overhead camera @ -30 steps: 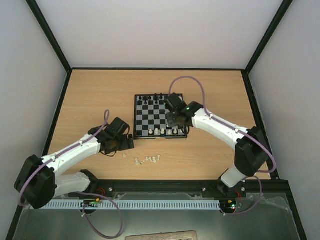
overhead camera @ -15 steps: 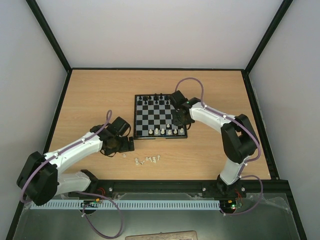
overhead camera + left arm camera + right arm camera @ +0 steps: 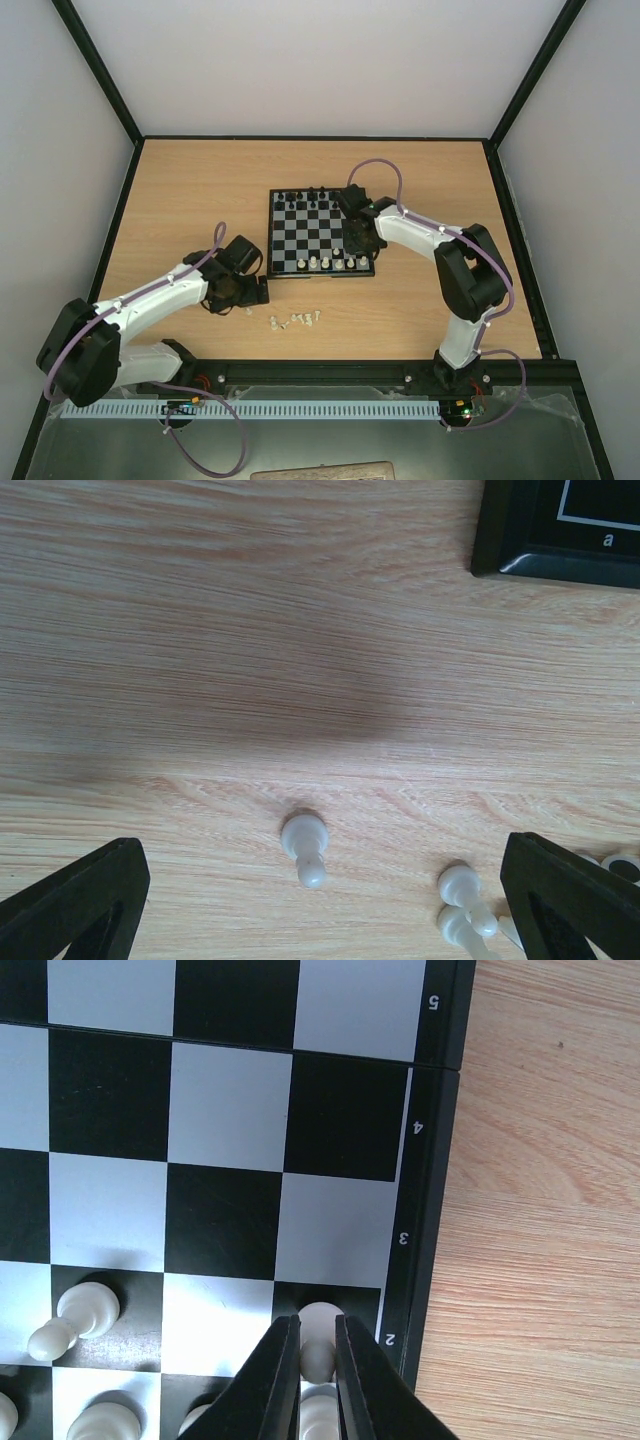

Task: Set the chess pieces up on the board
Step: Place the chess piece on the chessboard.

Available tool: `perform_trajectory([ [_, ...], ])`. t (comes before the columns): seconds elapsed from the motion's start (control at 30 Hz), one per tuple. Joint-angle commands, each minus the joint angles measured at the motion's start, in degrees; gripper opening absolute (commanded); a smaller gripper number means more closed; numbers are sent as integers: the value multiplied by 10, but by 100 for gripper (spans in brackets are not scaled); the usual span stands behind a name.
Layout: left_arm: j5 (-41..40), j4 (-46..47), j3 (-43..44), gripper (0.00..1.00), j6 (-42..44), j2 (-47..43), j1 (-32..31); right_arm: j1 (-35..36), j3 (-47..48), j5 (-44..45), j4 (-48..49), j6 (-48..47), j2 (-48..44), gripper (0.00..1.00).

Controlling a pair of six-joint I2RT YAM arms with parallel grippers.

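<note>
On the board (image 3: 230,1140), at its right-edge second-row square, clamping a white pawn (image 3: 318,1348) between the right gripper (image 3: 316,1325) fingers. Sitting along the nearest row, more white pieces (image 3: 75,1322). Lying on the table (image 3: 200,630) near the board, loose pawns (image 3: 305,842), below the left gripper (image 3: 258,291), hanging with jaws wide apart.

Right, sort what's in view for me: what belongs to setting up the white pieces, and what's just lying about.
Belongs: the board; loose white pieces on the table; white pieces standing on the near row; held white piece between the right fingers.
Just there: black pieces on the far row; white slotted strip along the near edge.
</note>
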Motion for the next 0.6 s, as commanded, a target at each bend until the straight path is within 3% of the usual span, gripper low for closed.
perform_trajectory([
  [0.0, 2, 0, -12, 99, -13, 3, 3, -1, -14, -5, -7, -4, 5, 11],
  [0.37, -16, 2, -11, 98, -18, -3, 11, -1, -30, -10, -4, -6, -4, 15],
  [0.57, -17, 6, -11, 82, -19, -5, 17, -1, -34, -11, -4, -6, -19, 27],
])
